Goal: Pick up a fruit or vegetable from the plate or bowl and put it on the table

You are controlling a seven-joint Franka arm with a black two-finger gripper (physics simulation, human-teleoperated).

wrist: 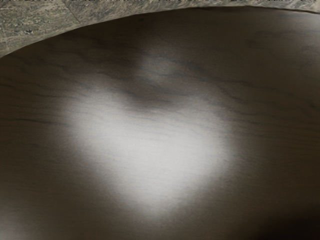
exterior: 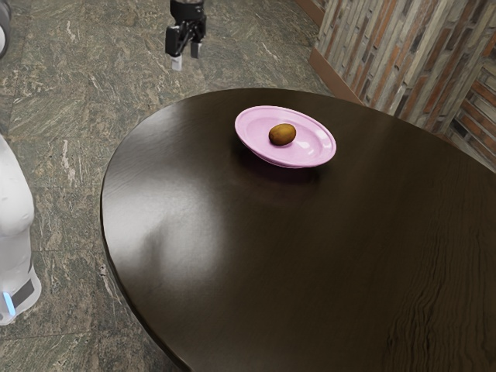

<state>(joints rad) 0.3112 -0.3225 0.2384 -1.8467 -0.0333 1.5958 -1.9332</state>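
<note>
High in the exterior view hangs my black gripper (exterior: 186, 59), its two pale fingertips apart with nothing between them. A brown, egg-shaped fruit or vegetable (exterior: 282, 135) lies in the pink plate (exterior: 319, 152), which rests near the far edge of the dark round table (exterior: 310, 256). My gripper is above table height, toward the exterior view's left from the plate. In the wrist view, the dark wooden tabletop (wrist: 270, 125) carries a bright reflection.
The table's curved edge (exterior: 105, 213) faces the arm's white base (exterior: 14, 232) at the exterior view's left. A brick-patterned wall (exterior: 395, 54) stands beyond the table, and stone-like floor surrounds it.
</note>
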